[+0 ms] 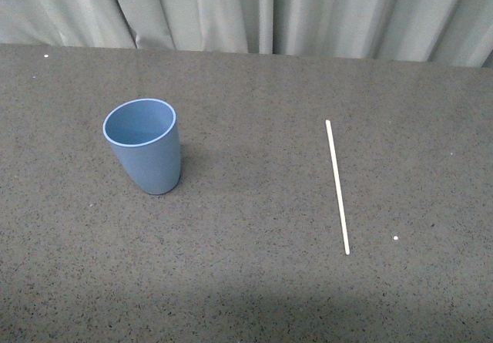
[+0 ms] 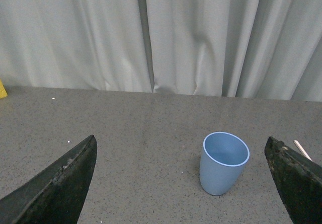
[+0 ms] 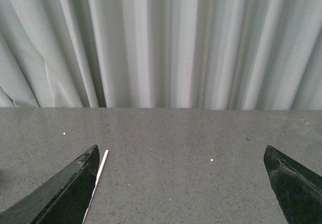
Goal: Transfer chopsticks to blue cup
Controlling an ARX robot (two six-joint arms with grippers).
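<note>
Chopsticks [image 1: 337, 186] well apart from blue cup [image 1: 144, 149]

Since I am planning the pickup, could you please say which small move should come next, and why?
Probably bring the open, empty right end effector down over the chopstick: it lies flat on the table, right of the upright blue cup.

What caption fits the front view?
Upright blue cup left, chopstick lying flat right, apart on speckled grey table.

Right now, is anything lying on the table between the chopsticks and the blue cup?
Nothing visible. The chopsticks lie flat to the right of the upright blue cup, with only bare table between them.
</note>
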